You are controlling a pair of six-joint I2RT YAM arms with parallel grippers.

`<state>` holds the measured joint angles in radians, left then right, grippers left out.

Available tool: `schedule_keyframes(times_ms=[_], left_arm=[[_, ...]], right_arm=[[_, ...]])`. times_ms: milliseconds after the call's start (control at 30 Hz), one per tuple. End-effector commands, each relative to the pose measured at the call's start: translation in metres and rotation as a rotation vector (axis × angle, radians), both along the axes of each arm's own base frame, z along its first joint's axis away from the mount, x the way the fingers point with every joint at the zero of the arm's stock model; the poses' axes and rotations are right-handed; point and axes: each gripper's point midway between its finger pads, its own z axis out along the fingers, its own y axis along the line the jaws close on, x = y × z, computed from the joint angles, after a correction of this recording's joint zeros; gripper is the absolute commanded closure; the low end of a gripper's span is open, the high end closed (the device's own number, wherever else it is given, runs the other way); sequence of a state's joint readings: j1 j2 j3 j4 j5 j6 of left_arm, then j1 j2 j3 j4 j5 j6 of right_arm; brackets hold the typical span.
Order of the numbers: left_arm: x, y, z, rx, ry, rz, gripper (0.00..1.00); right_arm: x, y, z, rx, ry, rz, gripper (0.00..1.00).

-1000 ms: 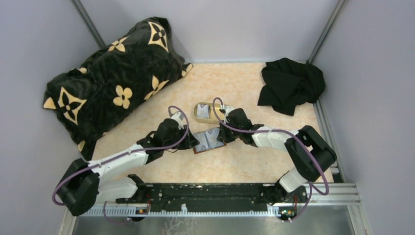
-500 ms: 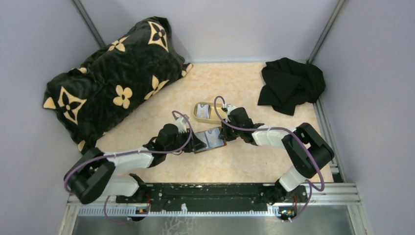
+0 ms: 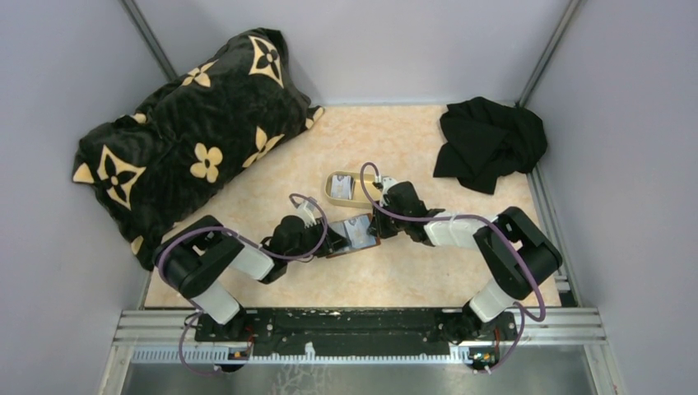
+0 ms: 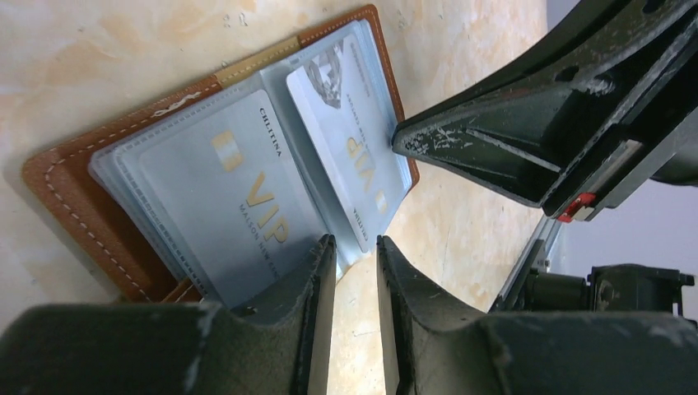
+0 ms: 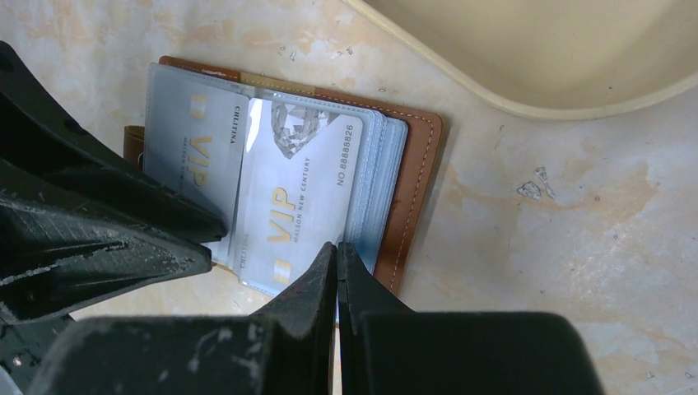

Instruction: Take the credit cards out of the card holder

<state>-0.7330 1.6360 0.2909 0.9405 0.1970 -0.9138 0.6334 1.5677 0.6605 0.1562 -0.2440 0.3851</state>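
Observation:
The card holder (image 3: 355, 234) lies open on the table, brown outside with clear sleeves inside. Two silver credit cards marked VIP show in it, one on the left half (image 4: 234, 185) and one on the right half (image 4: 350, 136). My left gripper (image 4: 355, 244) sits low at the holder's near edge, its jaws a narrow gap apart. The right card's corner lies just at the tips, and only table shows between the fingers. My right gripper (image 5: 336, 247) is shut, its tip pressing on the sleeve stack of the right half (image 5: 379, 197).
A tan oval tray (image 3: 346, 188) stands just behind the holder, its rim (image 5: 527, 95) close to my right wrist. A black patterned pillow (image 3: 197, 140) fills the back left. A black cloth (image 3: 490, 144) lies at the back right. Walls close in the sides.
My left arm has folded in, its elbow drawn toward the holder and its wrist lowered to the table. Its jaws have narrowed a little. The right gripper and the holder have not moved.

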Motion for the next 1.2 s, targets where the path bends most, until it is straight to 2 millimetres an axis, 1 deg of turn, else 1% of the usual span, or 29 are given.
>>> schedule_keyframes(times_ms=[0,67,200,367,500,567,700,800,867,967,1100,1167], left_arm=[[0.01,0.007,0.002,-0.011,-0.026,0.078,0.68],[0.01,0.006,0.003,-0.024,-0.034,0.072,0.67],[0.009,-0.003,0.014,-0.11,-0.068,0.044,0.66],[0.01,-0.015,0.014,-0.173,-0.069,0.01,0.66],[0.01,-0.014,0.013,-0.196,-0.073,0.017,0.66],[0.009,-0.014,0.017,-0.209,-0.081,0.02,0.69],[0.01,-0.013,0.021,-0.23,-0.085,0.026,0.88],[0.009,-0.01,0.021,-0.23,-0.082,0.035,0.95],[0.009,-0.003,0.018,-0.215,-0.076,0.056,1.0],[0.008,0.005,0.015,-0.204,-0.07,0.071,1.0],[0.008,0.009,0.015,-0.21,-0.069,0.074,1.0],[0.007,0.011,0.015,-0.213,-0.066,0.077,0.95]], right_arm=[[0.0,-0.001,-0.003,0.016,-0.007,0.008,1.0],[-0.001,0.0,-0.004,0.022,-0.004,0.01,1.0],[-0.004,0.001,-0.007,0.028,0.007,0.016,1.0],[-0.005,-0.001,-0.007,0.027,0.008,0.013,1.0],[-0.007,-0.002,-0.009,0.029,0.013,0.012,1.0],[-0.008,-0.002,-0.009,0.032,0.016,0.01,1.0],[-0.008,-0.002,-0.011,0.034,0.02,0.011,1.0],[-0.007,-0.002,-0.011,0.038,0.024,0.01,1.0],[-0.007,-0.002,-0.011,0.042,0.027,0.009,1.0],[-0.006,-0.003,-0.012,0.04,0.028,0.006,1.0],[-0.006,-0.004,-0.014,0.038,0.032,0.002,1.0],[-0.006,-0.005,-0.015,0.036,0.034,0.0,1.0]])
